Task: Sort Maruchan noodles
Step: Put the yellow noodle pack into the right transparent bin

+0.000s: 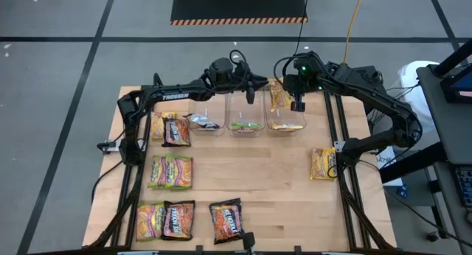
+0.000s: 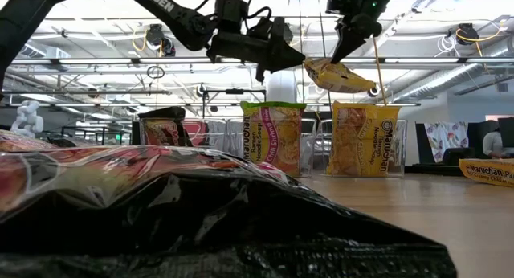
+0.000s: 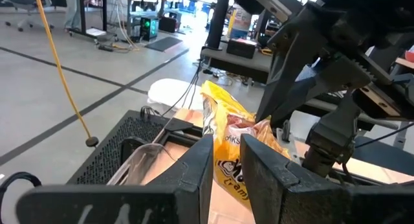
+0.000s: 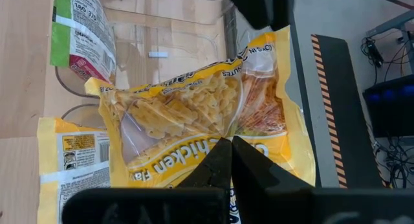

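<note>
**Yellow packet pinched above the right-hand bin**

Nearest the low camera lies a black-and-red crinkly plastic noodle packet [image 2: 201, 222], flat on the wooden bench [image 1: 280, 189] and filling the foreground. More flat packets wait along the front and left of the bench: another black one [image 1: 226, 219], lime-green-and-pink ones [image 1: 170, 172], and a lone yellow packet [image 1: 322, 163] by the right rail.

Farther back stand three clear plastic bins. The left bin [image 1: 206, 121] holds a black packet, the middle bin [image 1: 245, 122] a lime-green one, and the right bin [image 1: 286, 121] a yellow one standing on end.

Above that right bin, the right hand [image 2: 344, 47] is clenched on a yellow-orange crinkly Maruchan packet [image 2: 339, 75], which hangs tilted from its pinched edge, clear of the bin. The left hand [image 2: 269, 57] hovers just beside it over the middle bin, its fingers [image 3: 200, 162] parted and holding nothing.

The hanging packet looks light: it droops little, and the brittle noodle block inside keeps it fairly stiff. The film wrapper is probably slick and crackly, so a grip on the sealed edge or a corner, as now, seems safest. Squeezing the middle could crush the noodles. Lifting one flat off the bench likely means catching a raised edge.
</note>
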You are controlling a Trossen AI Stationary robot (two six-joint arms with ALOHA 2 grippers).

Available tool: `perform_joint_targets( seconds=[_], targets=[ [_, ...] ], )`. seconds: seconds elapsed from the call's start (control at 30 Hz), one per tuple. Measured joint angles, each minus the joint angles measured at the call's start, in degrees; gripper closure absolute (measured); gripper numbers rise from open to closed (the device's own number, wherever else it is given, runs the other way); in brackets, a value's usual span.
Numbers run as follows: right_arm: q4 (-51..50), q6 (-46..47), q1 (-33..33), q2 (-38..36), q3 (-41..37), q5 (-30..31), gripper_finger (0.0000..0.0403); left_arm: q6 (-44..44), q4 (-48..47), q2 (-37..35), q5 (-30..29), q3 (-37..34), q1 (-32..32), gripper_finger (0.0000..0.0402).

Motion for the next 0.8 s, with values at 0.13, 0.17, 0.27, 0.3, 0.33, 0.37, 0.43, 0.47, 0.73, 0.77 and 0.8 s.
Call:
perform_joint_targets(
  seconds=[0.13,0.17,0.27,0.3,0.33,0.37,0.43,0.47,0.73,0.77,0.8],
  targets=[
    [0.0,0.0,0.0,0.0,0.0,0.0,0.0403,0.0,0.3,0.0,0.0,0.0,0.3,0.0319],
    [0.0,0.0,0.0,0.0,0.0,0.0,0.0403,0.1,0.3,0.0,0.0,0.0,0.4,0.0319],
    [0.0,0.0,0.0,0.0,0.0,0.0,0.0403,0.8,0.3,0.0,0.0,0.0,0.5,0.0319],
    [0.0,0.0,0.0,0.0,0.0,0.0,0.0403,0.8,0.3,0.0,0.0,0.0,0.6,0.0319],
    [0.0,0.0,0.0,0.0,0.0,0.0,0.0403,0.7,0.2,0.0,0.0,0.0,0.5,0.0319],
    [0.2,0.0,0.0,0.0,0.0,0.0,0.0403,0.8,0.1,0.0,0.0,0.0,0.5,0.0319],
    [1.0,-0.1,0.0,0.0,0.0,0.0,0.0403,0.8,0.1,0.0,0.0,0.0,0.5,0.0319],
    [1.3,0.0,0.0,0.0,0.0,0.0,0.0403,0.9,0.1,0.0,0.0,0.0,0.5,0.0319],
    [2.1,-0.1,0.5,0.0,0.0,-0.2,0.0403,1.6,0.3,0.0,0.1,0.0,0.5,0.0319],
    [2.1,-0.2,0.7,0.0,0.0,-0.2,0.0403,1.9,0.5,0.0,0.1,0.0,0.5,0.0319],
    [2.1,-0.2,0.9,0.0,0.0,-0.2,0.0403,2.2,0.9,0.0,0.1,0.0,0.5,0.0319]
  ],
)
